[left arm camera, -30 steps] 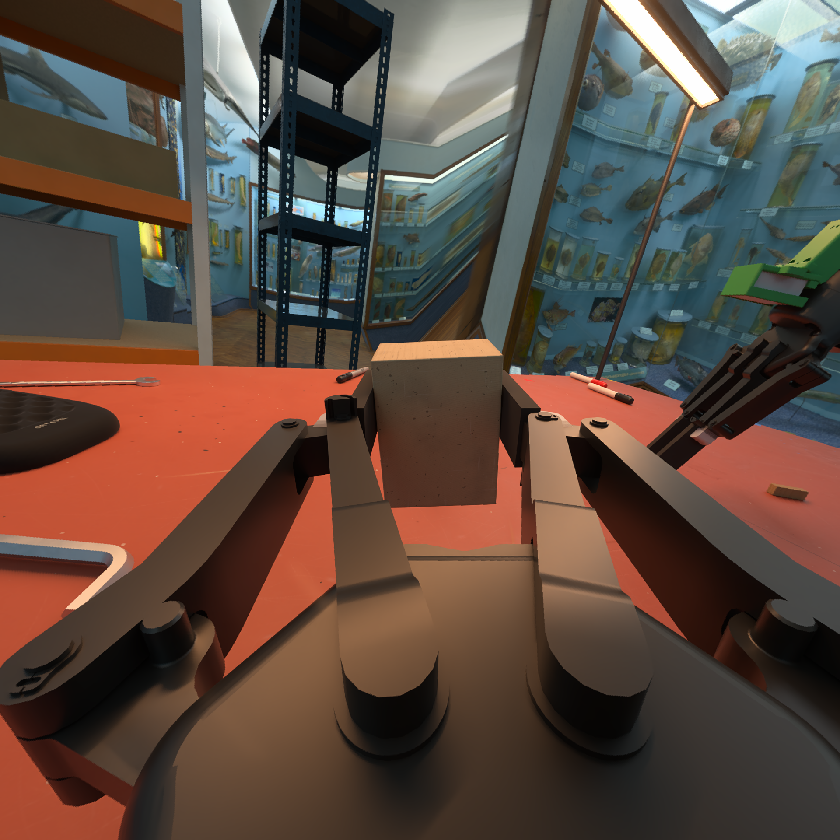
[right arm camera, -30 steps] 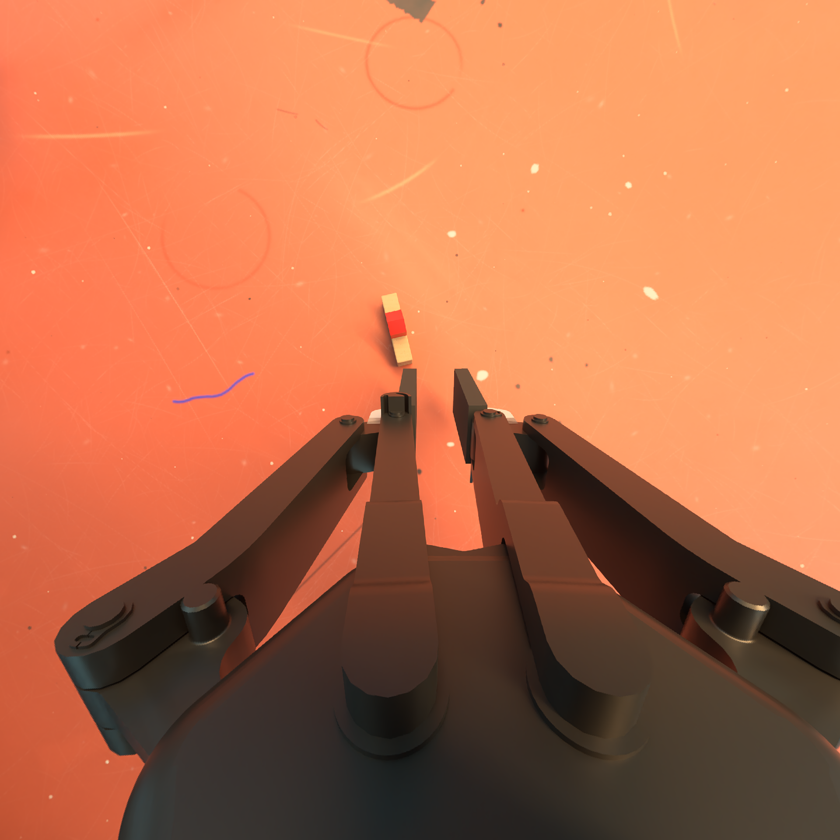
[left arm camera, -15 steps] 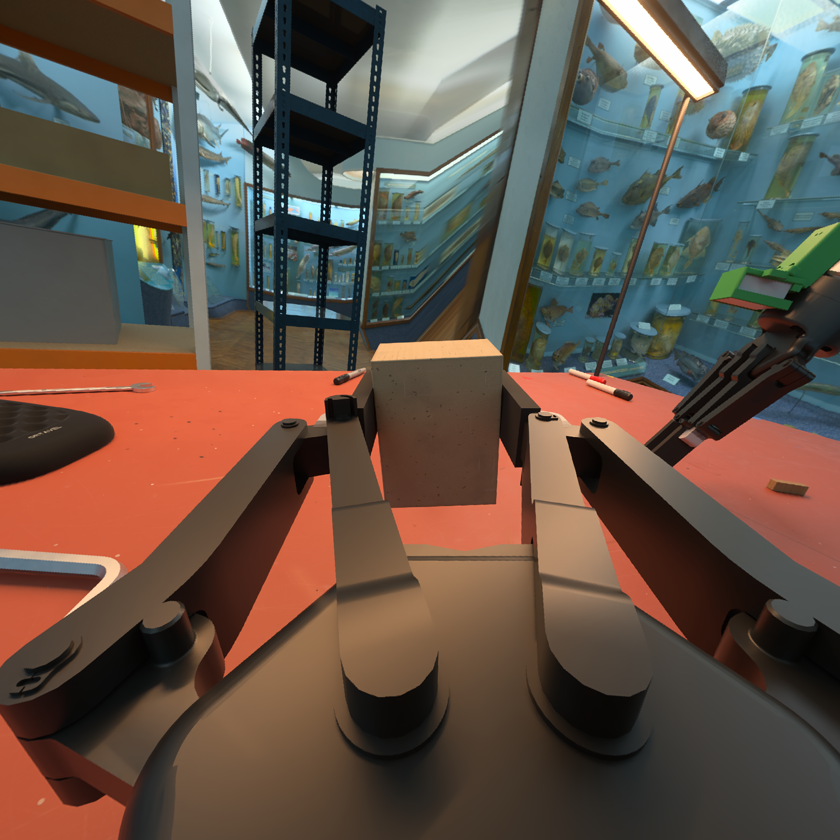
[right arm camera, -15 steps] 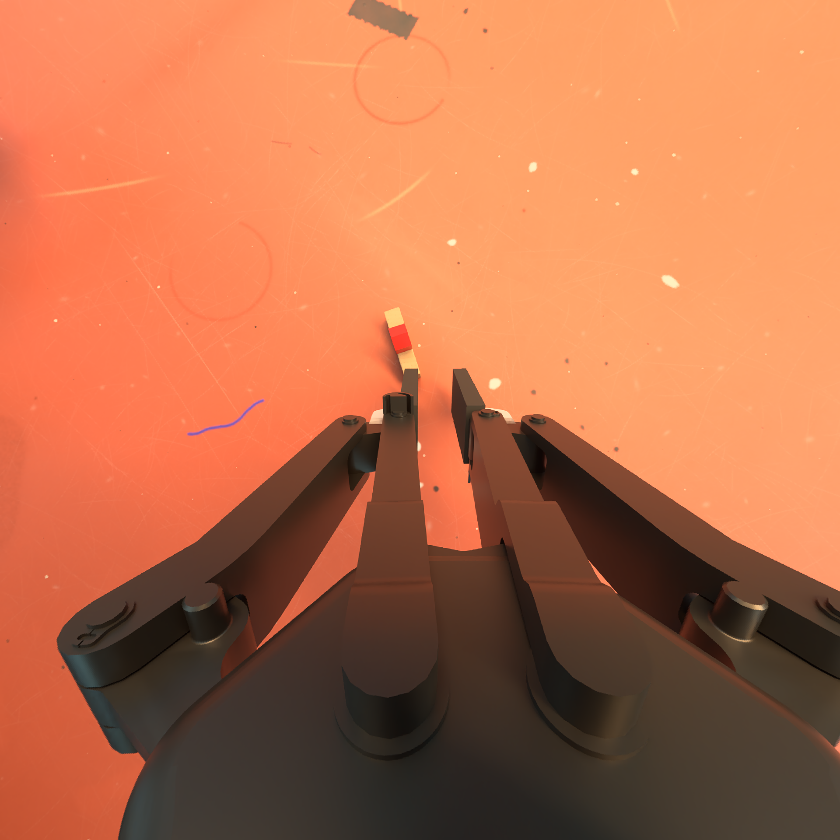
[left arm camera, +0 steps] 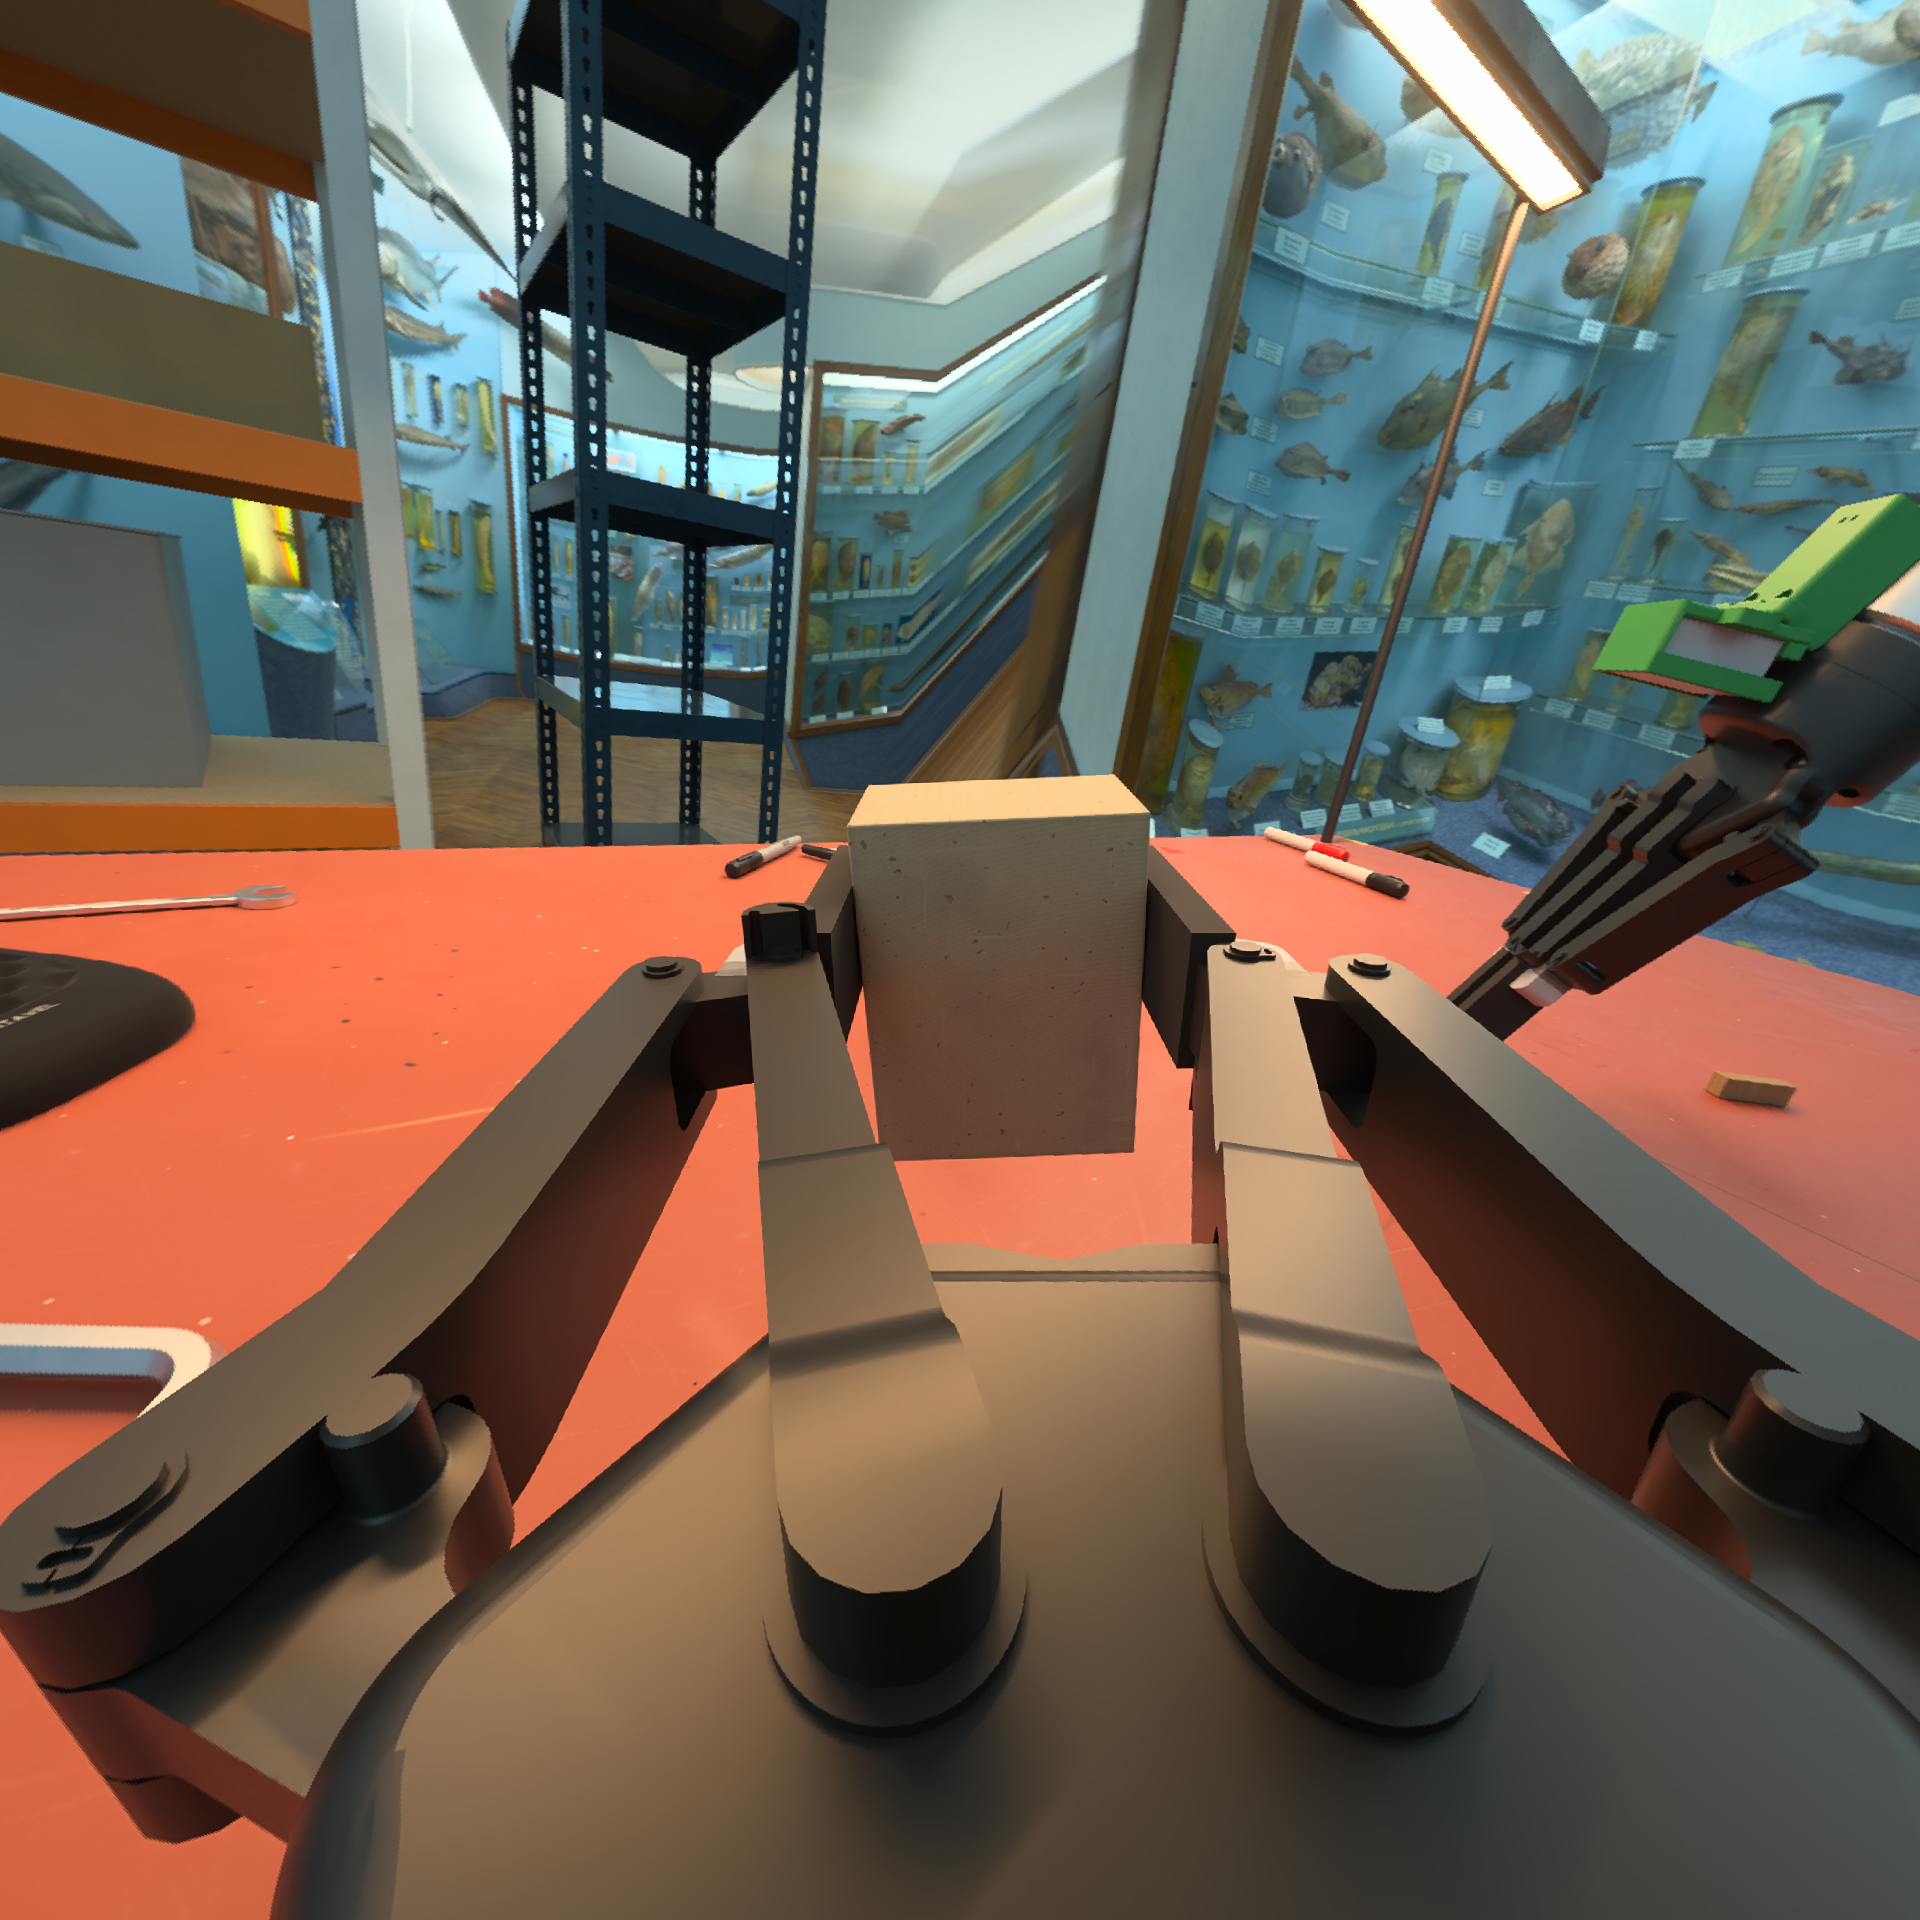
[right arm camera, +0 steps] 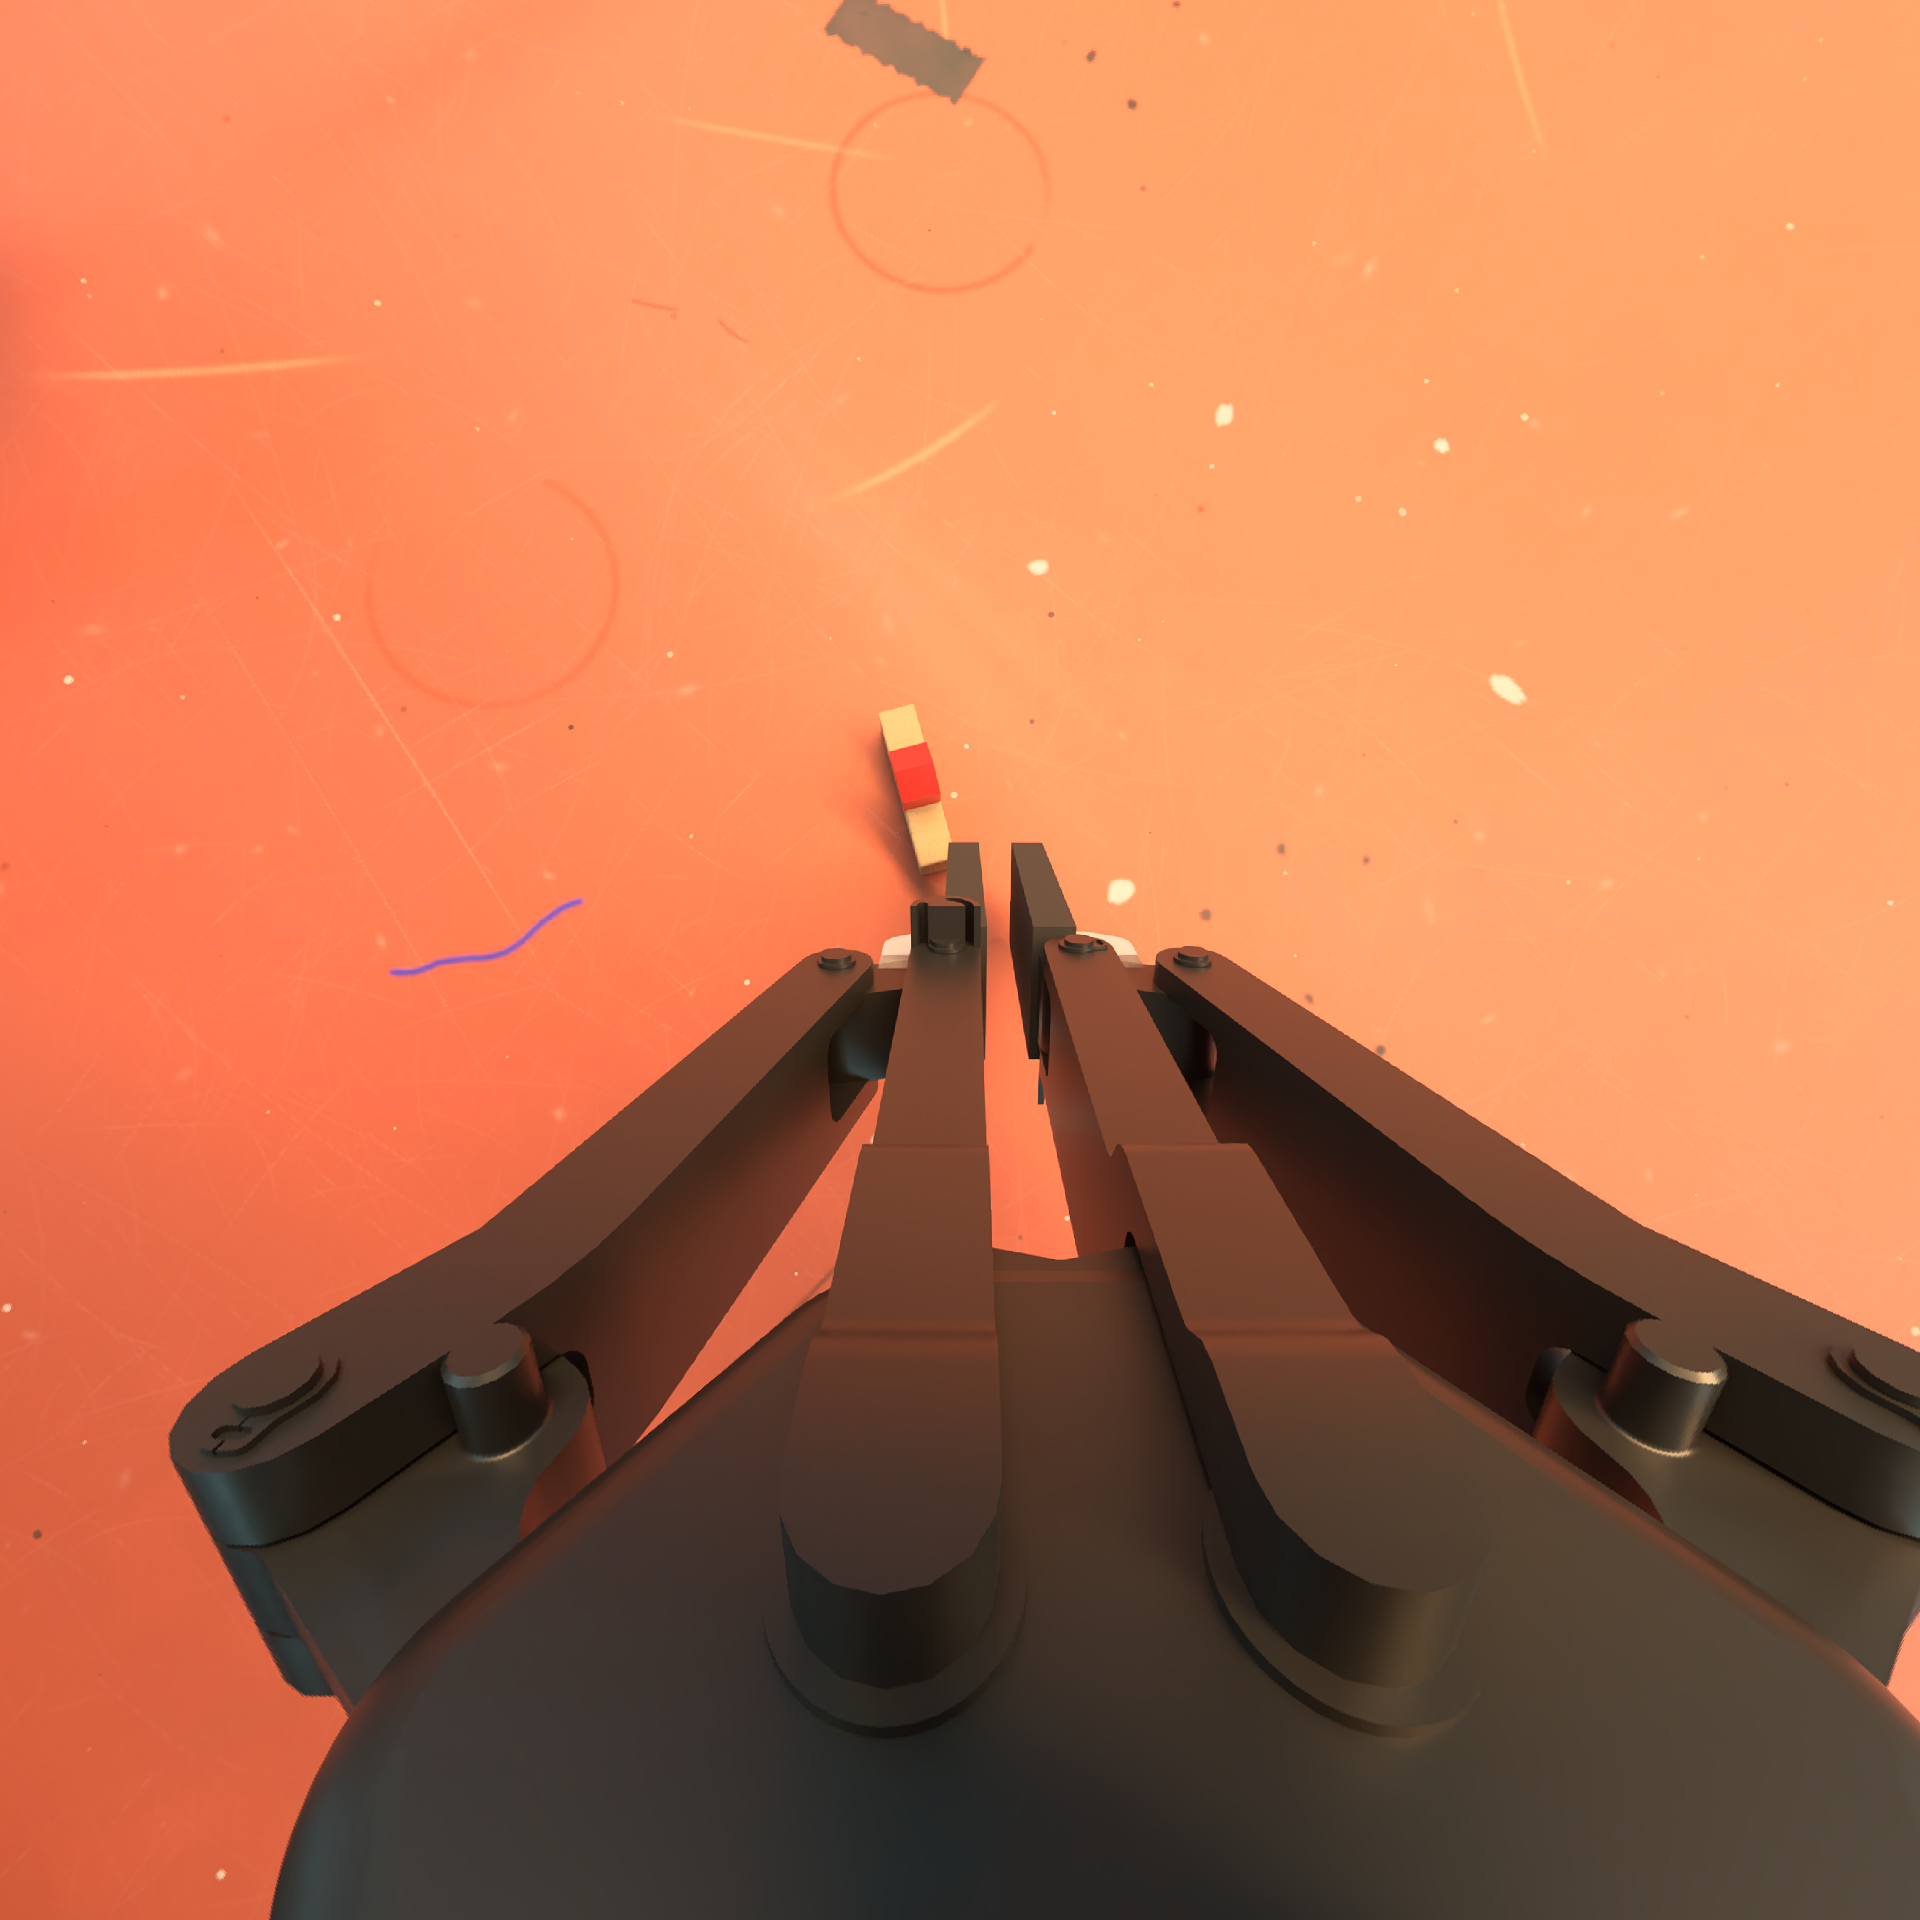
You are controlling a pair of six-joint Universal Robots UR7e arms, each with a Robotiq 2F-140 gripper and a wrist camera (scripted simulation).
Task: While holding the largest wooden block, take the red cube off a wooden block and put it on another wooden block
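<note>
Your left gripper [left arm camera: 1000, 940] hugs the big wooden block [left arm camera: 997, 966], while your nearly closed, empty right gripper [right arm camera: 995, 868] has dropped closer to the red cube [right arm camera: 914, 774].

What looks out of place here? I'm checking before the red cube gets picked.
Nothing stands out: the left gripper grips the largest wooden block squarely, and the red cube sits centred on its wooden block.

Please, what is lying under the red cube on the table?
Under the red cube lies a flat wooden block on the orange table; its pale ends show on both sides. The block's middle part is covered by the cube, and one end is partly hidden behind the right gripper.
</note>
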